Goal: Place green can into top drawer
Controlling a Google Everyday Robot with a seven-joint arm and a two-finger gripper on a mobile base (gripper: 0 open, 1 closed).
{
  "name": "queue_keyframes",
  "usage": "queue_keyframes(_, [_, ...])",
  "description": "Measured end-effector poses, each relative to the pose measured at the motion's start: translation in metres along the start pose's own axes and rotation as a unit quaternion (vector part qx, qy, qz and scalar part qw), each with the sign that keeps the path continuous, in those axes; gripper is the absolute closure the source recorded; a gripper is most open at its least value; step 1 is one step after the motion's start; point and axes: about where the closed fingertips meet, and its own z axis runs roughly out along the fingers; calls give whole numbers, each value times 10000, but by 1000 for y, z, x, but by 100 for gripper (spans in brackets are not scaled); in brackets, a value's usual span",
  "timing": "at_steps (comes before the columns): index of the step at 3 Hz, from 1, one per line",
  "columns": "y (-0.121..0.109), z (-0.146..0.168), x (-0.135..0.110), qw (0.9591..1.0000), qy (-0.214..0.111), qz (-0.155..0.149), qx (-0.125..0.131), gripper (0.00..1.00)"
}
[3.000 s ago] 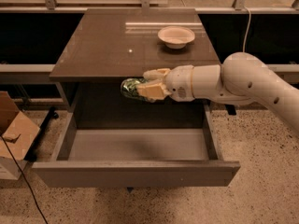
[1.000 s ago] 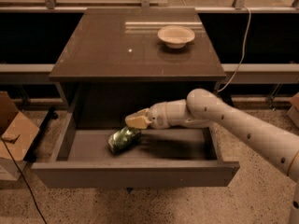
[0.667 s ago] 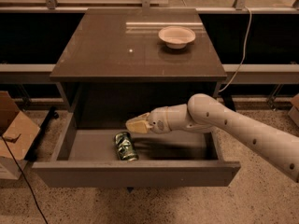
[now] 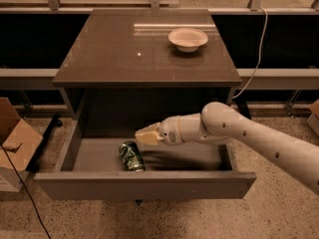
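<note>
Gripper (image 4: pixel 141 135) hovers above green can (image 4: pixel 131 157) in top drawer (image 4: pixel 144 184).

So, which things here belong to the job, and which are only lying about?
Job: green can lying in the top drawer; gripper above the drawer, near the can.
Lying about: white bowl on the cabinet; cardboard box on the floor.
</note>
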Motion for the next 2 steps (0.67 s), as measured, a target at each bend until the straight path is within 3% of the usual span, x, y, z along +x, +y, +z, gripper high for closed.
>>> queue_keyframes(2, [3, 4, 0, 10000, 11, -7, -38, 6])
